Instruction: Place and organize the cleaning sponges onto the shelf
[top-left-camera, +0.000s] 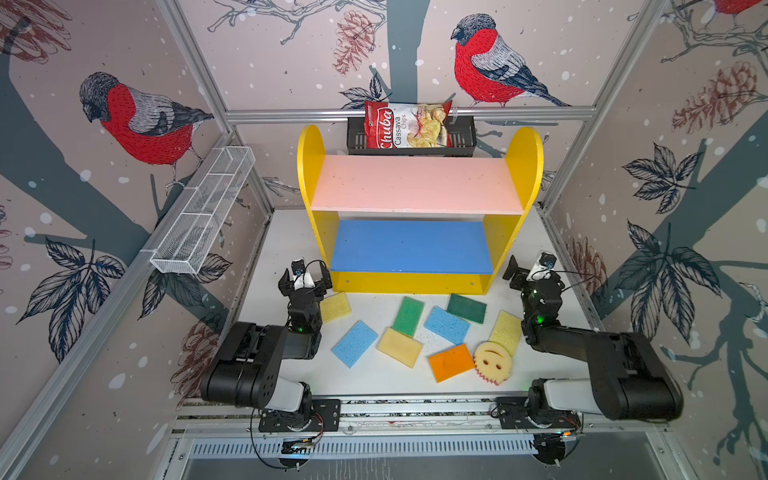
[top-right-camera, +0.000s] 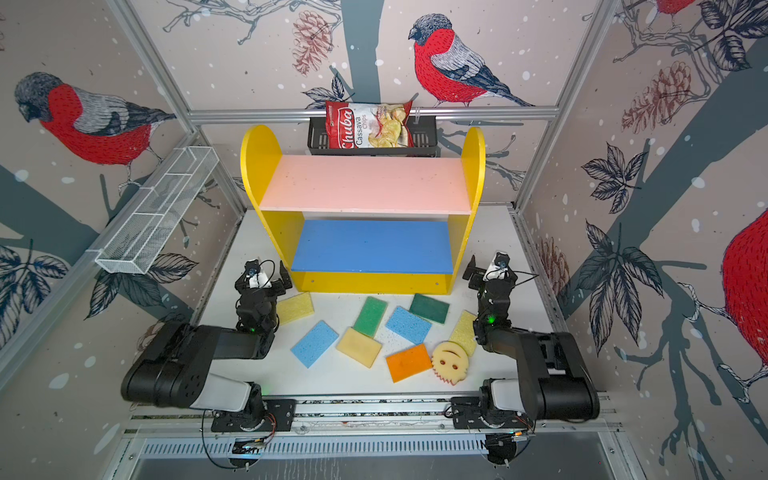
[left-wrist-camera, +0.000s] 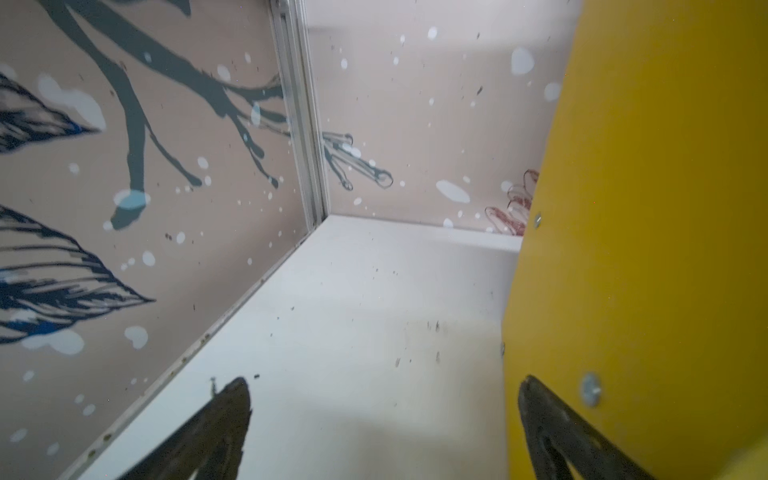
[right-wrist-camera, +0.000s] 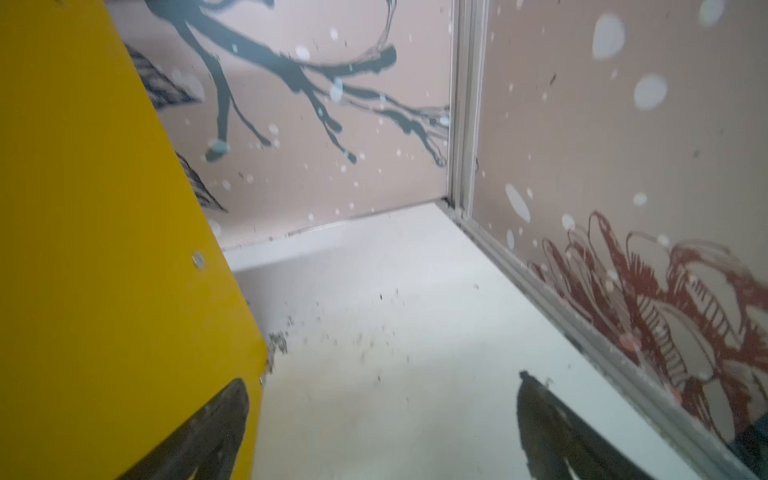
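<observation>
1. Beige wallpapered walls (top-left-camera: 291, 62) close in three sides, printed with red-breasted bullfinches (top-left-camera: 486, 62), pine cones, dark leaves and grey branches.
2. Aluminium frame rails (top-left-camera: 291, 114) line the corners.
3. The white tabletop (top-left-camera: 365, 382) is speckled with dark specks.
4. A white wire-mesh basket (top-left-camera: 203, 212) hangs on a side wall; a black slotted basket (top-left-camera: 461, 133) on the back rail holds a chips bag (top-left-camera: 405, 124).

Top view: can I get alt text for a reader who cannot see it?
Nine sponges lie scattered on the white table in front of a yellow shelf whose pink and blue boards are bare. The left claw and right claw stand open and empty at the shelf's front corners.
</observation>
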